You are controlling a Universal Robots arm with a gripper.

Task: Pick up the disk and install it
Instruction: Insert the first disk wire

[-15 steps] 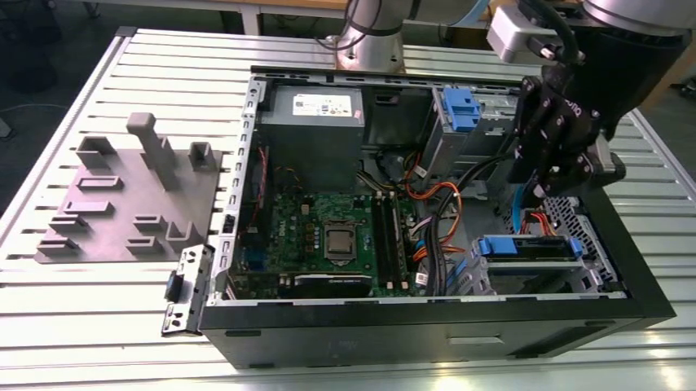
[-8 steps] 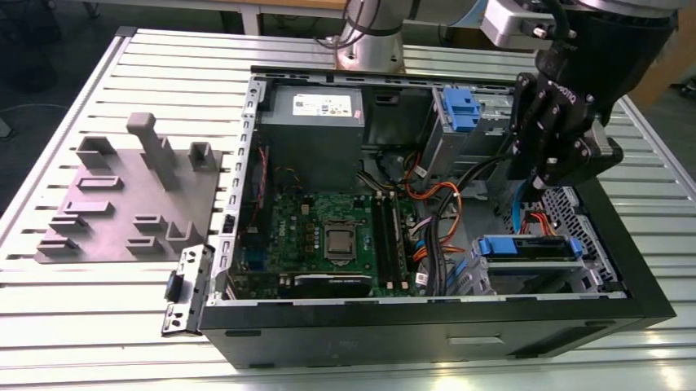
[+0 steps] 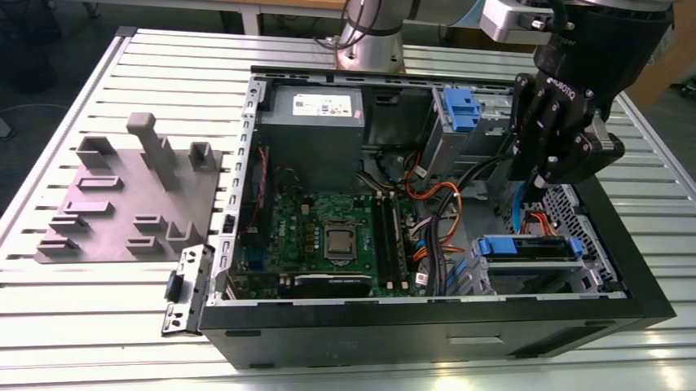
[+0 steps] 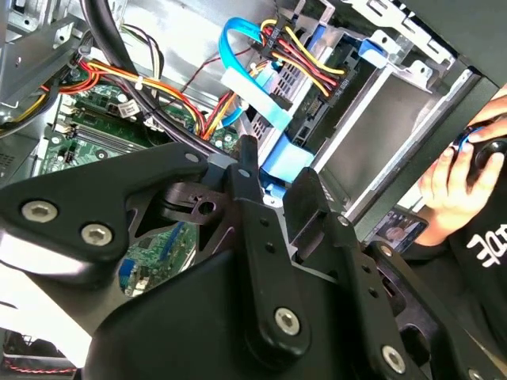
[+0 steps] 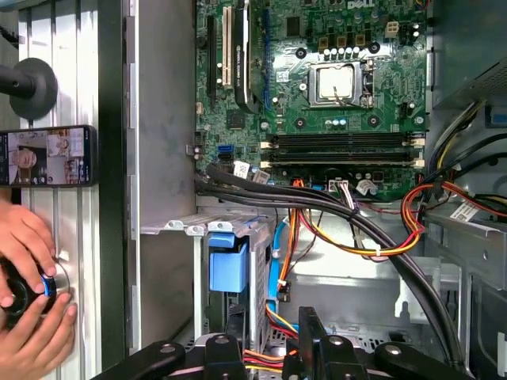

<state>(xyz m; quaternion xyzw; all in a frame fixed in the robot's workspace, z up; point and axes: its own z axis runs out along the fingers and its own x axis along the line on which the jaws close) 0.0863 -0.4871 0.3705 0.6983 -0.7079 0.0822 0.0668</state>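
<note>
**Disk sits in the drive cage, my fingers apart above it**

Going by the exterior view's left to right. Grey moulded plate (image 3: 125,199) with pegs sits on the slatted table (image 3: 65,326), well apart from the work. Bare metal bracket (image 3: 185,289) leans at the case's corner; not the target. Open computer case (image 3: 435,334) has the motherboard (image 3: 326,236) in the middle and orange and black cables (image 3: 435,204) looping just beside the cage.

The disk (image 3: 527,247) stands on edge in the lower drive cage (image 3: 484,281), blue rail facing up. My gripper (image 3: 540,167) hangs over that cage. In both wrist views my fingers (image 5: 310,323) are parted with a gap between them, cables showing through, nothing gripped.

Judgement: this is the seating end of the install. To do it well, I stay square over the cage, keep clear of the cable bundle, and make sure both rails sit level in the guides. Whether it has latched I cannot tell.

A person's hand (image 5: 28,265) rests on a knob outside the case.
</note>
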